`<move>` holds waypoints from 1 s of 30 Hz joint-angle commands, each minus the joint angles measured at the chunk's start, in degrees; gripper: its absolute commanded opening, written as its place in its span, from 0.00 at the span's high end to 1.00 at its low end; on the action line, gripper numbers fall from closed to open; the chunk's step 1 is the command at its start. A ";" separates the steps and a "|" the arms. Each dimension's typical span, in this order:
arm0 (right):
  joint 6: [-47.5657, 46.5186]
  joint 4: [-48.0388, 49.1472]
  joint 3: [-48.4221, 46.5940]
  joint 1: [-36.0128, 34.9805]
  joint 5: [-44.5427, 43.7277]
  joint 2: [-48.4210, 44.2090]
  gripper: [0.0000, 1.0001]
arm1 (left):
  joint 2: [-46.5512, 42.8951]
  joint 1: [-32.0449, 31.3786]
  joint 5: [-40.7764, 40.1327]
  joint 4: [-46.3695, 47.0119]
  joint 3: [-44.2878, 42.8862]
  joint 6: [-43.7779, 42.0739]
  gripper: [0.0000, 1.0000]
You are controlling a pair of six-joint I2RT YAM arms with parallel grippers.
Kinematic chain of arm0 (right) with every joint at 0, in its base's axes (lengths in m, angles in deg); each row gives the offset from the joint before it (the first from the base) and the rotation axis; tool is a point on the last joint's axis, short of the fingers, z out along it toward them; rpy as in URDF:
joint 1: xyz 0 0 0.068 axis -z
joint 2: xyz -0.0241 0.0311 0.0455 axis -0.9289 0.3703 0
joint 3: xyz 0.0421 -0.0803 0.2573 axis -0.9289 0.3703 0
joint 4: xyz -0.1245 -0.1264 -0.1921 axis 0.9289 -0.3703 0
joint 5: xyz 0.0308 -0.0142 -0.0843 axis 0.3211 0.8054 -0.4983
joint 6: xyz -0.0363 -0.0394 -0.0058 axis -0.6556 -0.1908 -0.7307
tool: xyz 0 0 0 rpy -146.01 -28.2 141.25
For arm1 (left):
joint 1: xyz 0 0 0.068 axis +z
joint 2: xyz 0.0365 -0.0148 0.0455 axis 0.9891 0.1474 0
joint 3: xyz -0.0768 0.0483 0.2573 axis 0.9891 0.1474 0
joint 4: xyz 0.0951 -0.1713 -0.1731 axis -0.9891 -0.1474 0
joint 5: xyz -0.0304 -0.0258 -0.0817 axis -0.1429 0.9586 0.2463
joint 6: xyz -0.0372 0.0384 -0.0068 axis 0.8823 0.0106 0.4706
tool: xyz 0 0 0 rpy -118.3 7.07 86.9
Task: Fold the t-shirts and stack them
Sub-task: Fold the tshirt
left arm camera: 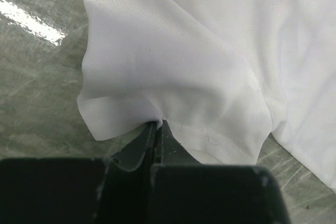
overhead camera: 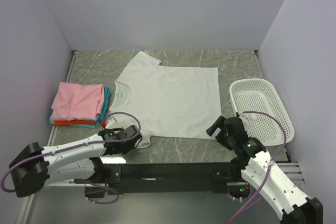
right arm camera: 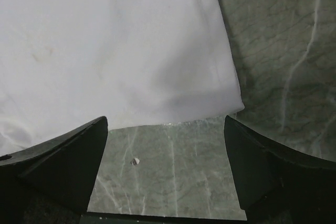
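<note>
while overhead hides it, left jaws pinch t-shirt (left arm camera: 173,66).

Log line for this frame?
left gripper: shut on white shirt sleeve | right gripper: open at its hem corner | folded stack: left | basket: right
</note>
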 commanded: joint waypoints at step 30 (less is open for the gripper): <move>-2.32 8.99 1.33 5.64 0.95 4.24 1.00 | -7.10 0.15 -5.92 1.40 0.80 0.70 0.99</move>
